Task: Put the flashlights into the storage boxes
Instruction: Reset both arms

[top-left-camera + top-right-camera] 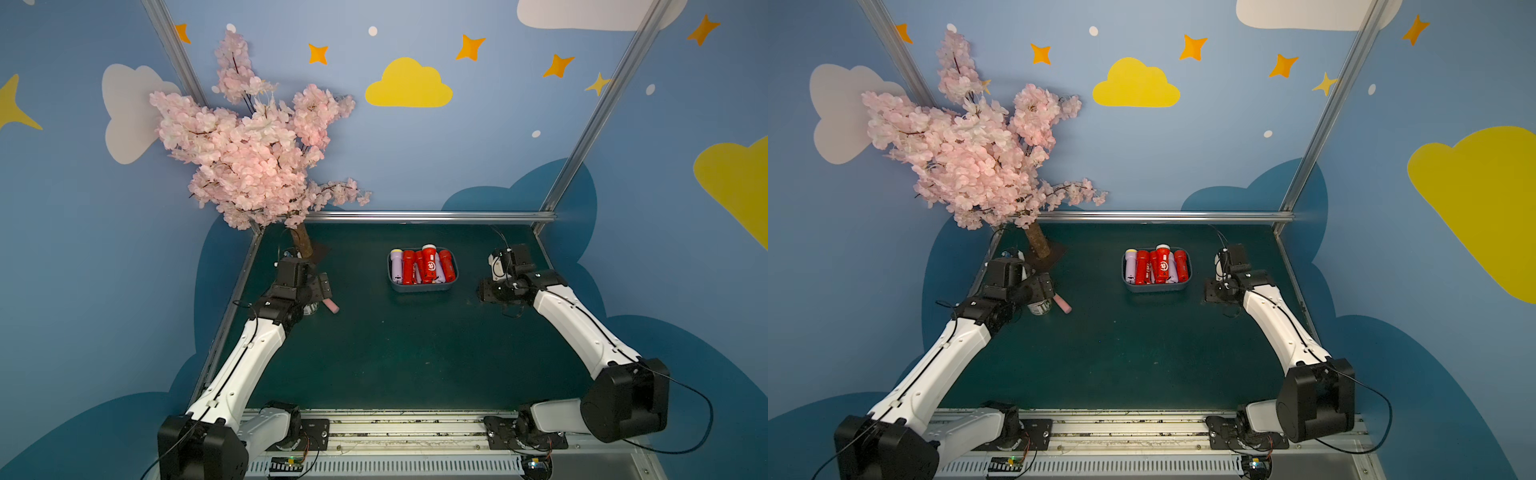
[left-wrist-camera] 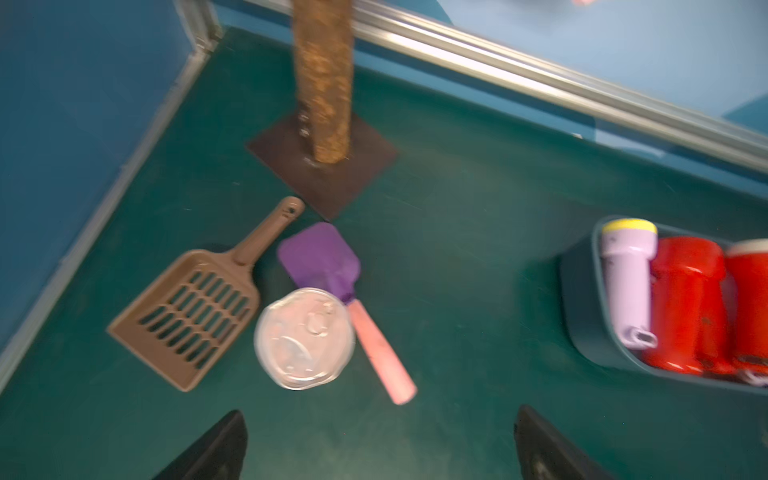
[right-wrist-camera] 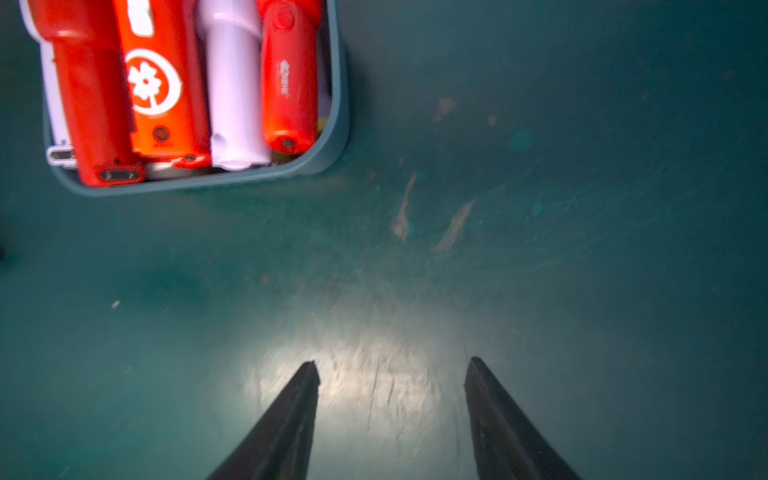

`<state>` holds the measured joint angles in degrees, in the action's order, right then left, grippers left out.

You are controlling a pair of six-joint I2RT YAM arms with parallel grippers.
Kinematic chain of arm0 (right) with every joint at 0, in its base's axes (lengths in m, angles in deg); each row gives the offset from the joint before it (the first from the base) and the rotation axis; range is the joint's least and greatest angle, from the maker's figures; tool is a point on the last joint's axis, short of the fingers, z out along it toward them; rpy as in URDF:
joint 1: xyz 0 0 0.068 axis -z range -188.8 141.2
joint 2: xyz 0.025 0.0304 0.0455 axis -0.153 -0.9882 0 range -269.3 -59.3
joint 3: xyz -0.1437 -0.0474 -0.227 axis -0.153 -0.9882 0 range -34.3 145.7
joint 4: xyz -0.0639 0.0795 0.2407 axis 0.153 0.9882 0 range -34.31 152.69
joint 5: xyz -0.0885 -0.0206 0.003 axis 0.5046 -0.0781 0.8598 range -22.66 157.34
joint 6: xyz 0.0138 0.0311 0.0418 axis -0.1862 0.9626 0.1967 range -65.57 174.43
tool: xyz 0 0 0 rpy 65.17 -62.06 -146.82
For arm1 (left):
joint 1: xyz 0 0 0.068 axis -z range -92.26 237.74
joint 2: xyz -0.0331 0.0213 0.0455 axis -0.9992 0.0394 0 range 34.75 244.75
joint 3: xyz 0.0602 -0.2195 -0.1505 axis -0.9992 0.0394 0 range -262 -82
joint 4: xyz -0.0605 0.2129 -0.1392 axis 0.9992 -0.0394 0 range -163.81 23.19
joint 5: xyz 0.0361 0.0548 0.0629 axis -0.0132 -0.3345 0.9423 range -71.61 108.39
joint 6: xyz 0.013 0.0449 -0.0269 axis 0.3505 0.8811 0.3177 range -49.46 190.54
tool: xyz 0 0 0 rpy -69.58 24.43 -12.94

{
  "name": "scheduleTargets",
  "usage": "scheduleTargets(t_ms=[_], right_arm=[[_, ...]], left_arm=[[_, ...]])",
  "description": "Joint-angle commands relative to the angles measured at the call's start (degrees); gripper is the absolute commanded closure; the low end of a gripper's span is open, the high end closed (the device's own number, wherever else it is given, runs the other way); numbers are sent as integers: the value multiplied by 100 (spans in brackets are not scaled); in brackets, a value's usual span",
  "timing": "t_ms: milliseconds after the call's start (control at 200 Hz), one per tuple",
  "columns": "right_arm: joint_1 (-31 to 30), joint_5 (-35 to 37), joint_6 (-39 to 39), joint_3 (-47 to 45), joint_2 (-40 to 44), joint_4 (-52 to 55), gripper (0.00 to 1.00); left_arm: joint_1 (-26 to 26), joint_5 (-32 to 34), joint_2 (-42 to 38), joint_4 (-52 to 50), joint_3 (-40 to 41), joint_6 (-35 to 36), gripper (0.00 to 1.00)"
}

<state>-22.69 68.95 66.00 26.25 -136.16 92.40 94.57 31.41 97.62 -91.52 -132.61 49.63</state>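
You had the green table (image 1: 395, 353) almost bare in both top views, with the blossom tree (image 1: 253, 158) standing in its far left corner. The slate-blue tub (image 1: 422, 287) sat toward the far middle, and that was where every visible flashlight was: the flashlights (image 1: 424, 266) lay packed side by side, some riding on top of others. A lavender one with a yellow head (image 2: 627, 286) lay against one wall, and a red one with a white emblem (image 3: 153, 83) sat high in the pile. I saw none loose on the table, so I'd judge the job was at or near its end.

The left gripper (image 2: 380, 413) hung over the table with its jaws spread wide and empty. Ahead of it lay a brown slotted scoop (image 2: 187, 316), a clear lidded jar (image 2: 305, 338) and a purple spatula (image 2: 320, 257). The right gripper (image 3: 394, 361) had its jaws apart too, with only scuffed table between them, just beside the tub.

These looked like light, hard, glossy plastic, so they were apt to roll or slip. If you needed another grasp, I'd say pinch across the barrel just behind the flared head. Go gently, because the top ones looked loosely perched.
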Motion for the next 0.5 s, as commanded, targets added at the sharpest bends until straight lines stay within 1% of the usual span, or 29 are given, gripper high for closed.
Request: scheduleTargets(t_ms=[0,45,110,255,325,421,491], right_arm=[[51,640,-340,-770,601,-1336,13],[107,750,-477,-1117,780,-1736,9],[212,823,-626,-1480,916,-2140,6],[489,660,-658,-1623,744,-2248,6],[557,661,-701,-1740,699,-2461,6],[640,629,-704,-1967,766,-2773,6],[686,592,-688,-2161,874,-2987,6]], left_arm=[[-441,-573,-107,439,470,255,1],[-623,-843,-134,618,648,199,1],[-699,-922,-143,876,868,178,1],[-700,-715,-185,1442,1272,307,1],[-701,-723,-264,1758,1472,651,1],[-700,-625,-451,2411,1872,868,1],[-699,-714,-623,2992,2245,1082,1]])
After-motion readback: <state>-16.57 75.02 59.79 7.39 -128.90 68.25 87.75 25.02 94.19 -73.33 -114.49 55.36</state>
